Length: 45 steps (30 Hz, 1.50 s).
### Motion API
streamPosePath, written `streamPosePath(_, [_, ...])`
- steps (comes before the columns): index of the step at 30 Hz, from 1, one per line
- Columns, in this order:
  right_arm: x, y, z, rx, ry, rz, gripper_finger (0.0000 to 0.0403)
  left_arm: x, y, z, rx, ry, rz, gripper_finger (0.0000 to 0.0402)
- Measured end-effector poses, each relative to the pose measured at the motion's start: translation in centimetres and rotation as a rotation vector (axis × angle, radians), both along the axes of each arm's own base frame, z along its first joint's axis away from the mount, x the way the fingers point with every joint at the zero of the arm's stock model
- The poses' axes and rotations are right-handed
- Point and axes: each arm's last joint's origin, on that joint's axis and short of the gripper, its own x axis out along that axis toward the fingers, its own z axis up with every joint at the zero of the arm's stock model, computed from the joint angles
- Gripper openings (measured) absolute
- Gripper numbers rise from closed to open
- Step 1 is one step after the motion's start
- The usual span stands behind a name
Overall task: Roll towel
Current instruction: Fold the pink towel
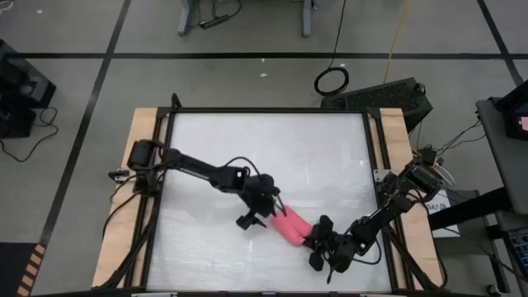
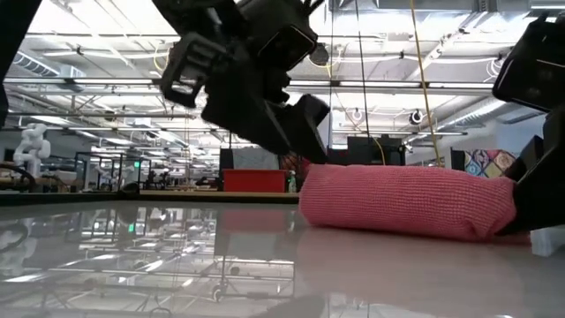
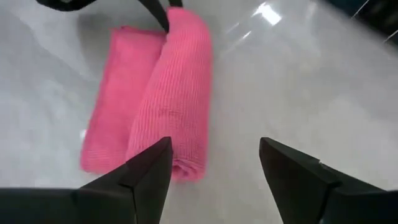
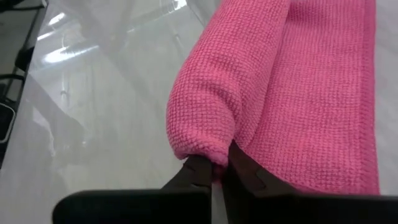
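Left end effector (image 3: pixel 214 165) hangs with fingers spread; right end effector (image 4: pixel 214 171) is pinched closed.

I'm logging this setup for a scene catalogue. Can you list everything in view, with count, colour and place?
towel: one, bright pink, partly rolled, near the table's front, between the two arms
table: one, glossy white top with wooden side rails, centre of the high view
cable loop: one, black, on the floor beyond the table
left tool: one, dark, fingers open, just off the towel's end
right tool: one, dark, shut on the towel's other end
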Motion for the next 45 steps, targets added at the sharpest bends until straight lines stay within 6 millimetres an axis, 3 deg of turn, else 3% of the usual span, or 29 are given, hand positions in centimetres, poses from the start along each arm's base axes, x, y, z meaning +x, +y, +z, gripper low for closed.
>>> streamPosePath(7, [-0.1,-0.1,-0.1,0.038,-0.011,-0.034,0.0004,0.4,-1.4,0.3,0.206,-0.143,-0.013,0.0244])
streamPosePath(12, [-0.1,-0.1,-0.1,0.048,-0.015,-0.037,0.0004,0.9,-1.3,0.7,0.242,-0.236,-0.032,0.0244])
streamPosePath(22, [-0.1,-0.1,0.0,0.073,-0.011,-0.040,0.0004,1.0,-1.7,-2.1,0.214,-0.161,-0.119,0.0244])
streamPosePath(31, [-0.1,0.0,0.0,0.081,-0.015,-0.040,0.0004,1.1,-1.2,-2.4,0.336,-0.180,-0.100,0.0244])
streamPosePath(38, [0.0,0.0,0.1,0.088,-0.020,-0.040,0.0004,1.2,-1.3,-4.7,0.302,-0.104,-0.138,0.0241])
streamPosePath(42, [0.0,0.0,0.1,0.096,-0.026,-0.040,0.0004,1.2,-1.3,-4.8,0.269,-0.078,-0.094,0.0204])
streamPosePath(45, [0.1,0.1,0.2,0.100,-0.034,-0.033,0.0004,1.4,-1.3,-4.6,0.254,-0.054,-0.071,0.0139])
